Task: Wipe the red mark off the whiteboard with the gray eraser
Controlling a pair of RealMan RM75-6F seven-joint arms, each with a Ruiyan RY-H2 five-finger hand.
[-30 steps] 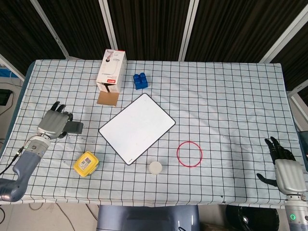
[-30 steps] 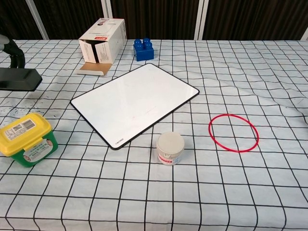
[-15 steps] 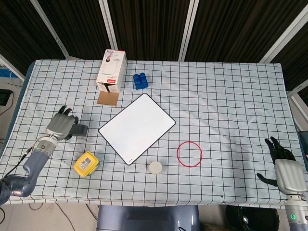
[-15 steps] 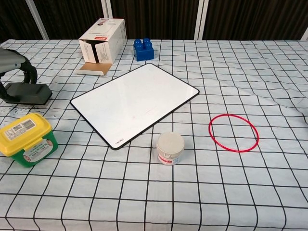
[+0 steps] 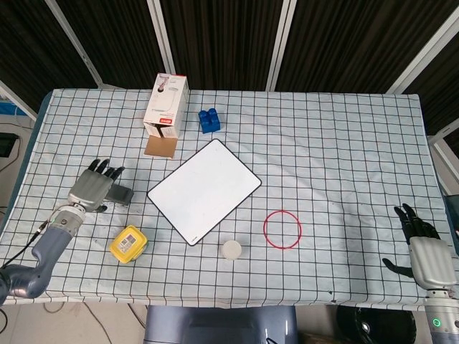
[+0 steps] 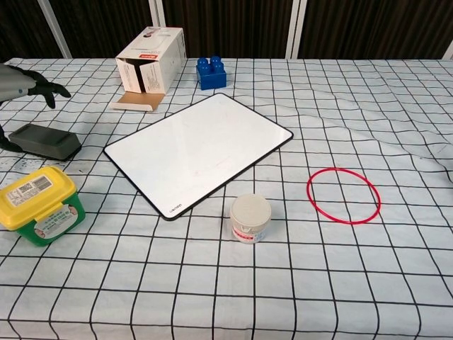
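Since the earlier frames the left hand has let go of the gray eraser: a second ago its fingers were wrapped over it, and now they are spread apart above it, holding nothing, with the eraser lying flat on the checked cloth of the bench. The eraser has also shifted toward the whiteboard and now sits just left of it, apart from its edge, beyond the yellow-lidded tub. The right hand has not moved; it stays at the near right edge of the bench with its fingers apart and empty. The whiteboard lies tilted in the middle of the bench, and its surface looks white with at most a very faint streak in the chest view; small print near its near corner is too small to read. The tub's lid carries a white label with a QR-like code, not legible. The opened carton behind the board shows a red patch and small print I cannot read. The white jar, red ring and blue block are unchanged.
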